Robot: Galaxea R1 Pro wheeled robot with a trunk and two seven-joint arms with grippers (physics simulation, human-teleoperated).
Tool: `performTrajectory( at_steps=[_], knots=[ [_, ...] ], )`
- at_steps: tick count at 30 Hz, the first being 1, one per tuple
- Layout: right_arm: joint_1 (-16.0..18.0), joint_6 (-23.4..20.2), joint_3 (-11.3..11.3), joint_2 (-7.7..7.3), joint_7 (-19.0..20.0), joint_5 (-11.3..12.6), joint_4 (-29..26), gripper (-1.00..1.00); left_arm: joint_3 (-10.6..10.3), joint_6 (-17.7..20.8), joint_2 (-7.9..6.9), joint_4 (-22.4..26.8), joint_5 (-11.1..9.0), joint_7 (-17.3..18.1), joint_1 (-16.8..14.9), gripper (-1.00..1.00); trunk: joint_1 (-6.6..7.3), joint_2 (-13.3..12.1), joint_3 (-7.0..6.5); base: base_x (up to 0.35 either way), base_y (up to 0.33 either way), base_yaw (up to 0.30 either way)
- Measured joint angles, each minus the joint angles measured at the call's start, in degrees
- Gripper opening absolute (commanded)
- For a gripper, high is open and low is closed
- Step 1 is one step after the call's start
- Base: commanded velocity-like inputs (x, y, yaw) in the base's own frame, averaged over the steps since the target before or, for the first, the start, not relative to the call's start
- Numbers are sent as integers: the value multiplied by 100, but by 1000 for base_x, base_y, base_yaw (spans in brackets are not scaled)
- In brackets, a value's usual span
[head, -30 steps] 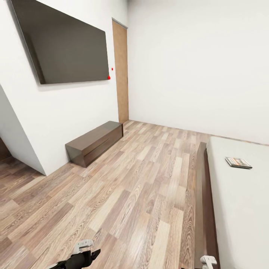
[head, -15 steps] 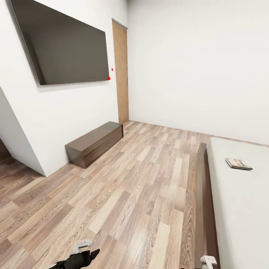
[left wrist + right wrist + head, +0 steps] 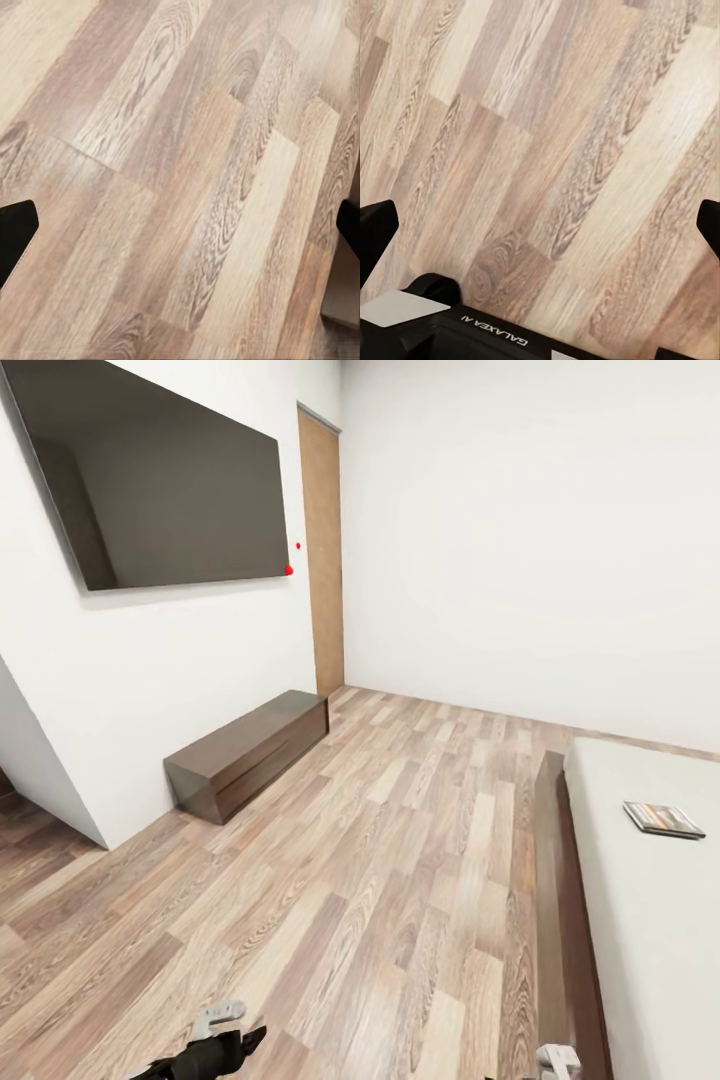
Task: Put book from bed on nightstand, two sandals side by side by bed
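book (image 3: 663,819) on bed (image 3: 640,920)

pale grey-white mattress on the dark brown bed (image 3: 560,880), a multicoloured book (image 3: 662,819) on it, beside brown wood-grain plank floor (image 3: 380,880), white walls (image 3: 520,540) and a dark brown cabinet (image 3: 245,753).

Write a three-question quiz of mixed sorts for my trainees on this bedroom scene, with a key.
1. True or false: the book lies on the floor.
2. What hangs on the wall above the long floor cabinet? A) mirror B) dark screen C) shelf
3. Fill in: in the left wrist view the left hand has its fingertips at the frame's two edges, so it is ____.

Key: 1 false, it lies on the bed; 2 B; 3 open.
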State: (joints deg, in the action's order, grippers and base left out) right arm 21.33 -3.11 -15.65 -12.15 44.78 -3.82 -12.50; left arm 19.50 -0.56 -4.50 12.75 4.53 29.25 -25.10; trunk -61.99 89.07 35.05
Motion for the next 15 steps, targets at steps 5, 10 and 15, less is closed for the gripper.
performTrajectory(
  at_steps=[5, 10, 15],
  knots=[
    [0, 1, 4, 0, -1, 0, 0, 100, 0, 0, 0, 0, 0, 0, 0, 100, 0, 0, 0, 327, 0, 0],
    [0, 0, 2, 0, -3, 0, 0, 100, 0, 0, 0, 0, 0, 0, 0, 100, 0, 0, 0, 327, 0, 0],
    [0, 1, 0, 5, -15, 0, 0, 100, -2, 0, 4, -3, 0, 0, 0, 100, 0, 0, 0, 327, 0, 0]
  ],
)
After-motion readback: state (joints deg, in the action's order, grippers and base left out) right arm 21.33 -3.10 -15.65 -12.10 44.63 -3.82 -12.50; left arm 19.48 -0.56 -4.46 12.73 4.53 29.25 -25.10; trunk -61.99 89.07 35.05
